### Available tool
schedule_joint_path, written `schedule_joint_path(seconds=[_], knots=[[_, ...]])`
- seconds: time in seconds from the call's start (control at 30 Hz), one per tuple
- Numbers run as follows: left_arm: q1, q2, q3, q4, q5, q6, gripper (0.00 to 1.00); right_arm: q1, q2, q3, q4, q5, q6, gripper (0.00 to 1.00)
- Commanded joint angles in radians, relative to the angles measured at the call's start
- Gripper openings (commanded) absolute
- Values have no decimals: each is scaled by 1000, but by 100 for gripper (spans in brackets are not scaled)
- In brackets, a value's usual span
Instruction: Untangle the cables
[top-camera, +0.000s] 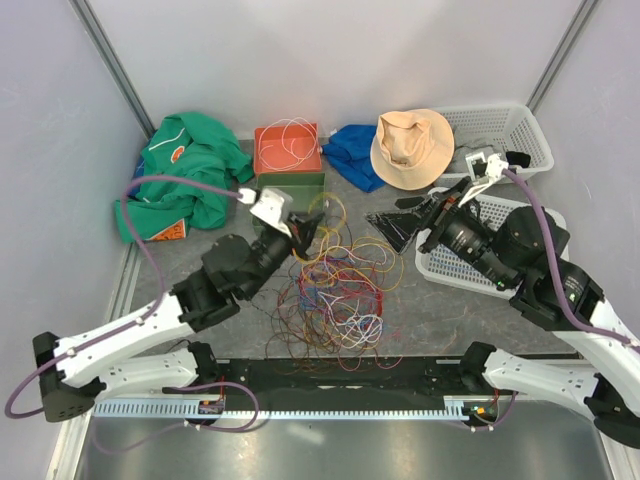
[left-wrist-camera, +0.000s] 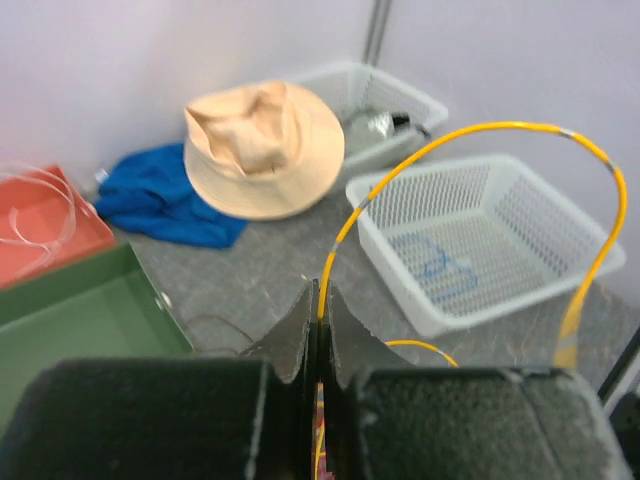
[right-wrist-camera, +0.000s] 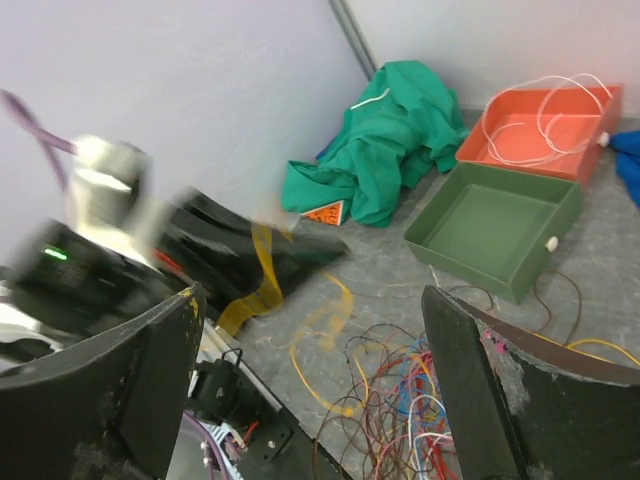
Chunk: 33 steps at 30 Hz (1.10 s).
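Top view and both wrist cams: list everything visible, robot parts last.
cables: many; red, orange, yellow, white, blue, purple; tangled pile mid-table
yellow cable: one; yellow; arching up out of the left gripper
white cable: one; white; looped in the orange box
blue cable: one; blue; in the nearer basket
orange box: one; orange; far side
green box: one; green; just in front of the orange box
garment: one; green; far left
cloth: one; blue; left of the hat
hat: one; tan; far side
baskets: two; white; right side
left gripper: black; shut on the yellow cable
right gripper: black; open, holding nothing
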Motion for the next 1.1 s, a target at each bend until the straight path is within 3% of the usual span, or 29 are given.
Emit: schedule_joint_path(seconds=[0.0,0.13,0.33,0.47,0.67,0.9,1.07], knots=[[23,21,228,-221,-111,-2,2,8,-35,-75,3,114,-12,98],[72,113,415,-313,-143,43,2,6,-59,-140,4,149,-13,98],[294,282,567,-423,-29,-69,2,6,-93,-241,18,172,0,98],[435,377,595,-426,53,-135,2,6,-122,-293,29,189,2,98],[543,500,578,-394,87,-184,2,3,-167,-385,58,221,10,98],[603,596,457,-190,32,-156,2,6,-185,-483,101,232,14,98],[638,700,483,-105,28,-156,2,6,-168,-536,138,211,22,97]])
